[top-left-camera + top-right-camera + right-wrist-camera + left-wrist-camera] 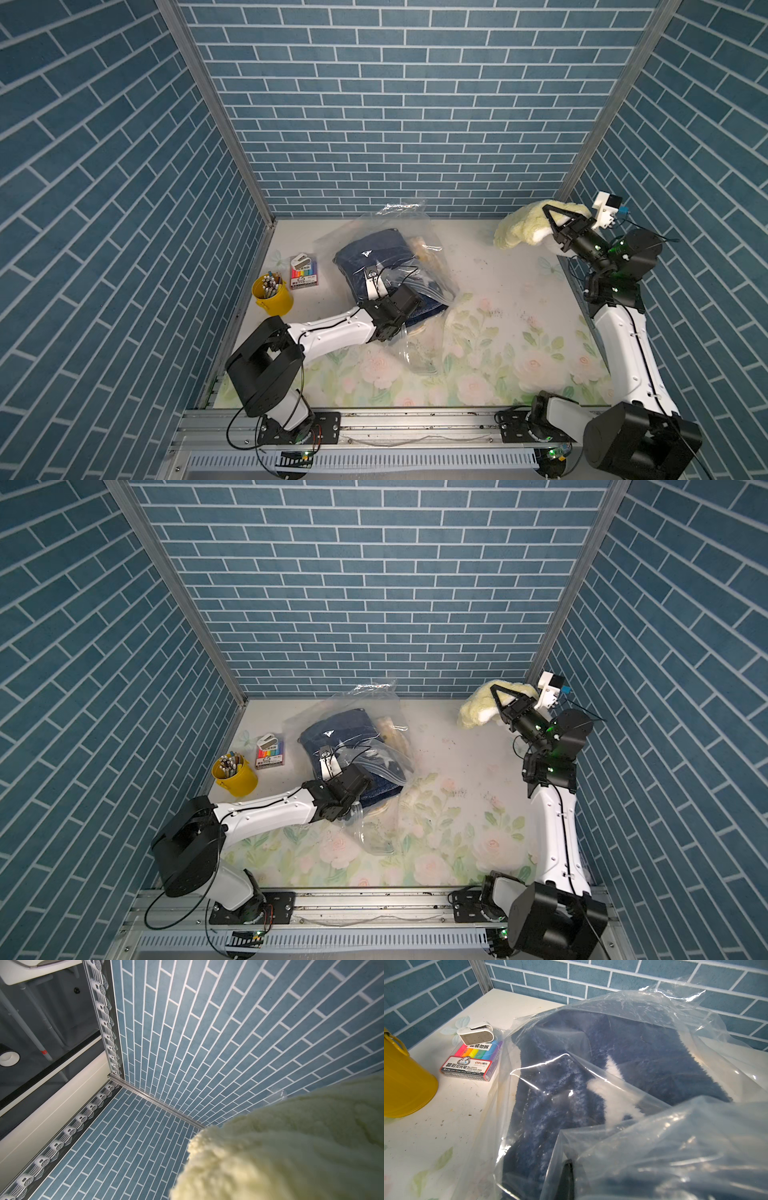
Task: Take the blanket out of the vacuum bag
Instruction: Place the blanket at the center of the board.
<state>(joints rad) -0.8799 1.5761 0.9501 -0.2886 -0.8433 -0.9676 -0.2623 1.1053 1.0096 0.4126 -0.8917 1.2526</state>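
Right pincer (552,212): clenched on a bunch of the pale yellow blanket (517,227), which hung from it above the table (498,286), well apart from the bag.
Left pincer (373,289): clenched, apparently on a fold of the vacuum bag (413,222).

Blankets, two.
- Pale yellow: outside the bag.
- Navy blanket (388,249): folded, inside the bag, directly beneath the left pincer.
- Both judged soft, light and limp, and likely to sag and drag. Best pinched deep at a bunched edge or corner.

Vacuum bag, one. Thin, crinkly, probably slippery. It would likely follow a blanket out unless pinned. A tan item lay inside it, beyond the left pincer, and was not identified.

Sundries, beside the left pincer and far from the right:
- yellow bucket (276,300) of pens, one
- highlighter pack (306,277), one
- small white gadget (301,262) on the pack, one
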